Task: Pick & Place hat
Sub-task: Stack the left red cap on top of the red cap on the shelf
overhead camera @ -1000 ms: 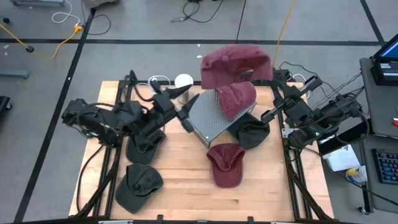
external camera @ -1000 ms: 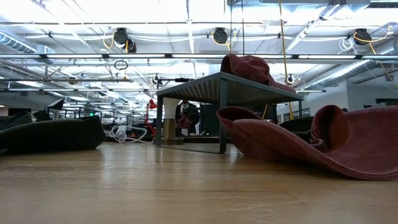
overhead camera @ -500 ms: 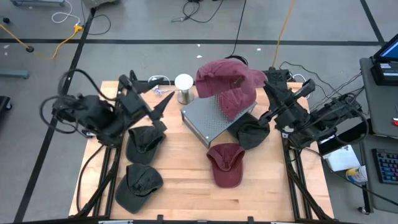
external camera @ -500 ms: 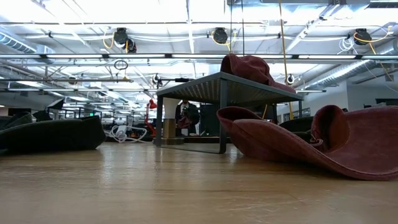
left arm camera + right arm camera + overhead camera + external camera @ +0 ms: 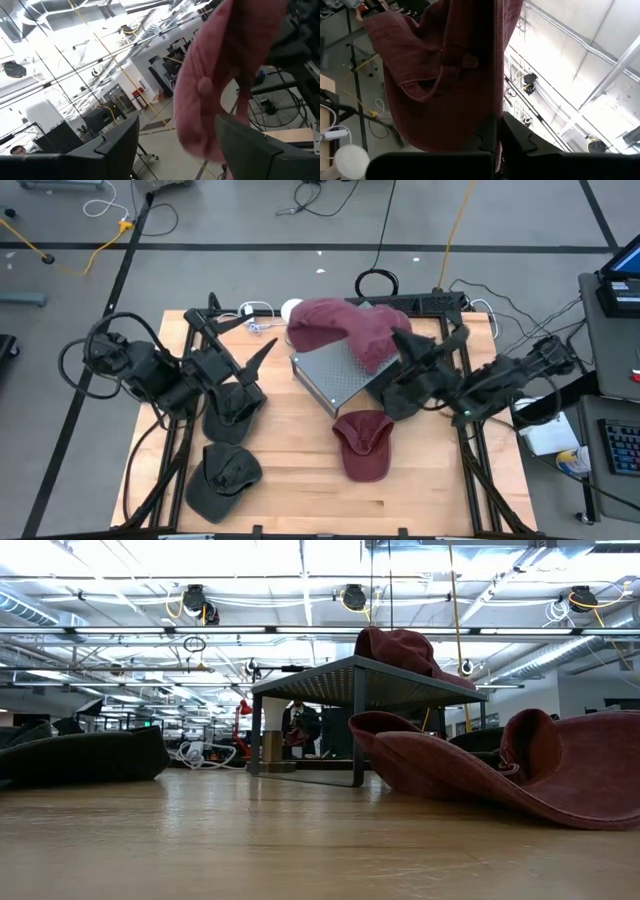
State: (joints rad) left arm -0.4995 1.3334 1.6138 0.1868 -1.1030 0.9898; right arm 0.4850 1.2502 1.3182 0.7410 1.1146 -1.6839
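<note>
Reaching over the grey stand (image 5: pixel 335 372), right pincer (image 5: pixel 398 340) pinched on a maroon hat (image 5: pixel 335 325), left pincer (image 5: pixel 262 352) spread wide, raised beside it

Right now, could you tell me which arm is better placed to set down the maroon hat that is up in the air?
The right. Its gripper is shut on the raised maroon hat above the grey metal stand. The left gripper is open, beside the stand and holding nothing.
</note>
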